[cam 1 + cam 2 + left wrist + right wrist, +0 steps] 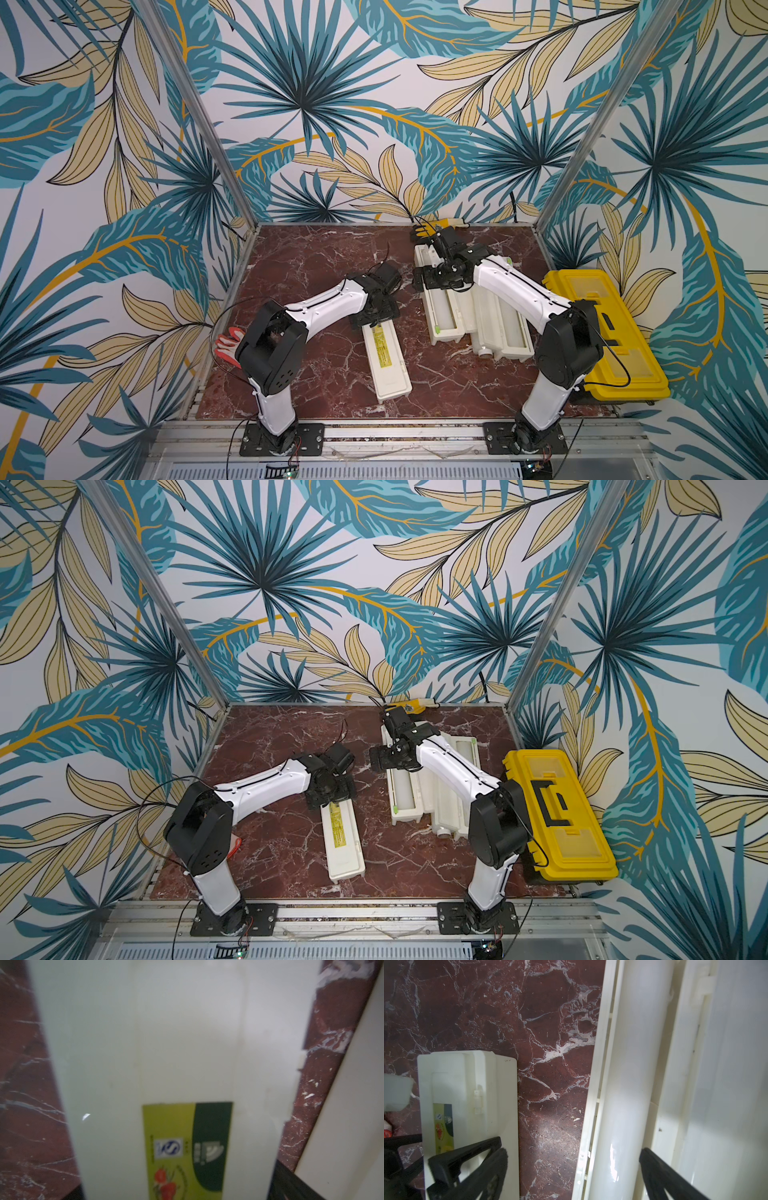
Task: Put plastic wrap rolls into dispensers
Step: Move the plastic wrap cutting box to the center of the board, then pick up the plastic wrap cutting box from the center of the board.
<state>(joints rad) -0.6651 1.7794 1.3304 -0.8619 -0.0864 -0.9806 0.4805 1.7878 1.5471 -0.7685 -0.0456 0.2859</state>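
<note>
Starting at the left edge, a red-and-white glove (226, 345) lies on the veined maroon marble worktop (316, 257). Next, a closed dispenser (388, 365), a smooth cream box with a yellow-green label, runs near-to-far; the left fingers (291, 1186) stand spread astride its far end. Rightward, an open dispenser (446, 336) cradles a milky, glossy roll (443, 311), also lengthwise near-to-far, below the right fingers (654, 1167), wide apart and empty. A second open dispenser (519, 351) touches it; a hard yellow toolbox (627, 340) follows.

a robot test cell: aluminium frame (195, 108), leaf-print walls (332, 83), marble-look tabletop (324, 249).
</note>
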